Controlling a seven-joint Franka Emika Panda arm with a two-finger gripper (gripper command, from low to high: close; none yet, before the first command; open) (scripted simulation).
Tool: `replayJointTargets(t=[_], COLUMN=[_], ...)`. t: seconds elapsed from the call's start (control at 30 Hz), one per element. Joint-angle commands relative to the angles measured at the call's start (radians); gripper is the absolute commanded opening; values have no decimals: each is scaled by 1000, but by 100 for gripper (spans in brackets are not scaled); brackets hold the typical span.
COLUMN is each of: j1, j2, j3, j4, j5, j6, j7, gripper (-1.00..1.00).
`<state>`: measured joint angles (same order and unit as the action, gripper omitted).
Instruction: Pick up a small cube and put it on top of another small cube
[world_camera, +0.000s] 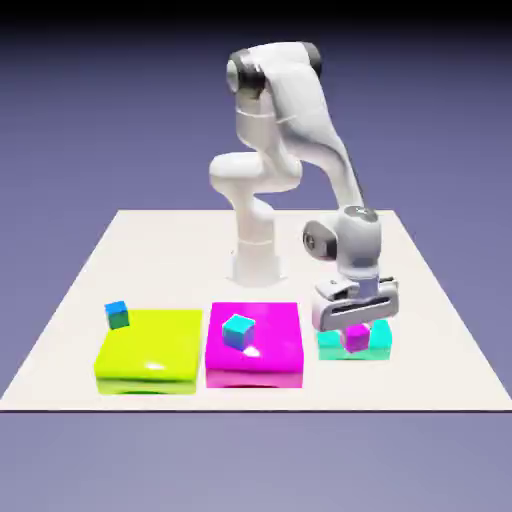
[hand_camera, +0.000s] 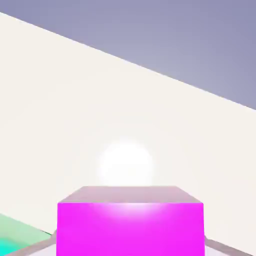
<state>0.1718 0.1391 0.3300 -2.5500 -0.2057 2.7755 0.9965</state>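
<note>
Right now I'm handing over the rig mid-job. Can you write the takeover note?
Gripper: shut on the small magenta cube, fingers against its sides in the hand view.
Cube is low, just in front of the teal slab; whether it has lifted off is unclear.
Done: grasp.
Left: lift, carry, stack on the target cube, which shows in neither view; only a blue-topped cube and a cyan cube show.

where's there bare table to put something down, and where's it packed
Bare table lies behind the slabs on both sides of the robot base, widest on the exterior view's left, plus a thin strip along the near edge. It is crowded in the near row: yellow-green slab, magenta slab, and cyan slab, where the hand is at the small magenta cube.
</note>
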Motion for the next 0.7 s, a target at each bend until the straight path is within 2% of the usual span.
replayJointTargets(t=[0.0,0.5,0.67], j1=[25,382,371], j2=[-36,-571,-426], j3=[2,35,51], j4=[-18,-280,-296], j5=[31,483,454], j6=[-17,-262,-103], j7=[-34,-538,-516], gripper=[-100,-100,-100])
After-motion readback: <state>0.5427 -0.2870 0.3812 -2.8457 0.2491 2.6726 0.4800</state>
